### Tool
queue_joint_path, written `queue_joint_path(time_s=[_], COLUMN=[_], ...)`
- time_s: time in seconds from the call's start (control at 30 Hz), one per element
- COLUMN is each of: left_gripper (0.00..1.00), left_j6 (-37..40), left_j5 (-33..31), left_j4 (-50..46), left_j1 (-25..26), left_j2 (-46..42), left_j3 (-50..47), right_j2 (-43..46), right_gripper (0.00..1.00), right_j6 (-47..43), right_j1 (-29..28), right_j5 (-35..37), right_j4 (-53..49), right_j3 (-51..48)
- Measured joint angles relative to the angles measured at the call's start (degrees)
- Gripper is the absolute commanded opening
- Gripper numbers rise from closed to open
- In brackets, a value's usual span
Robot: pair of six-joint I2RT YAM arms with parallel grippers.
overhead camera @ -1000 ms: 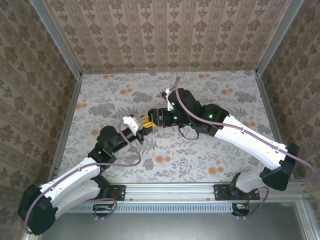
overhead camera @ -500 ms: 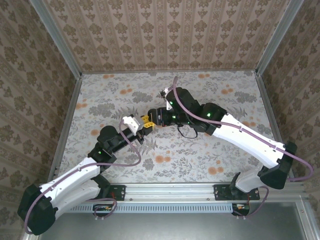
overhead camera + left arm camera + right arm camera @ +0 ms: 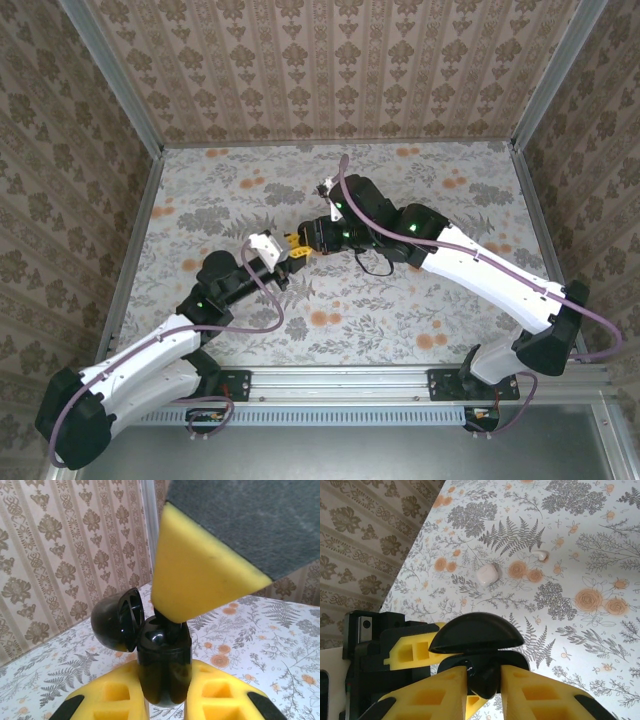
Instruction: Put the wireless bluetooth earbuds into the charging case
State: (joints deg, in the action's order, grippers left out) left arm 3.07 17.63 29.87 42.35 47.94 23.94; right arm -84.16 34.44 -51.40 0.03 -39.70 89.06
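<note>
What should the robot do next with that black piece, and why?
Probably nudge the right gripper toward the charging case to seat the earbud: the left gripper holds that case, lid open, and the earbud sits at its opening.

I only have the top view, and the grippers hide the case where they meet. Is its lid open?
Observer: Yes. The left wrist view shows the lid swung off to one side of the case, which is clamped in the left gripper.
Operator: Is the right gripper holding anything?
Observer: In the right wrist view, the right gripper pinches a small black piece, an earbud as far as I can tell, close against the open case.
Operator: Anything loose nearby?
Observer: Two small white bits lie on the table beyond the case. I cannot tell what they are.
</note>
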Motion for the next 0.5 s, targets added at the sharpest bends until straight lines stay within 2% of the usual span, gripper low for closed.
queue_joint_path(time_s=[0.27,0.5], left_gripper=[0.00,0.00], left_j6=[0.17,0.17], left_j5=[4.59,6.93], left_j4=[-1.44,-2.51], left_j1=[-0.42,-0.50], left_j2=[-0.07,-0.04], left_j3=[0.57,1.81], right_j2=[1.09,2.71], right_gripper=[0.22,0.14], right_j6=[-4.85,-6.51], right_j1=[0.96,1.75], right_j5=[-2.16,-4.37], right_j4=[0.37,0.22], right_j3=[-1.40,-1.53])
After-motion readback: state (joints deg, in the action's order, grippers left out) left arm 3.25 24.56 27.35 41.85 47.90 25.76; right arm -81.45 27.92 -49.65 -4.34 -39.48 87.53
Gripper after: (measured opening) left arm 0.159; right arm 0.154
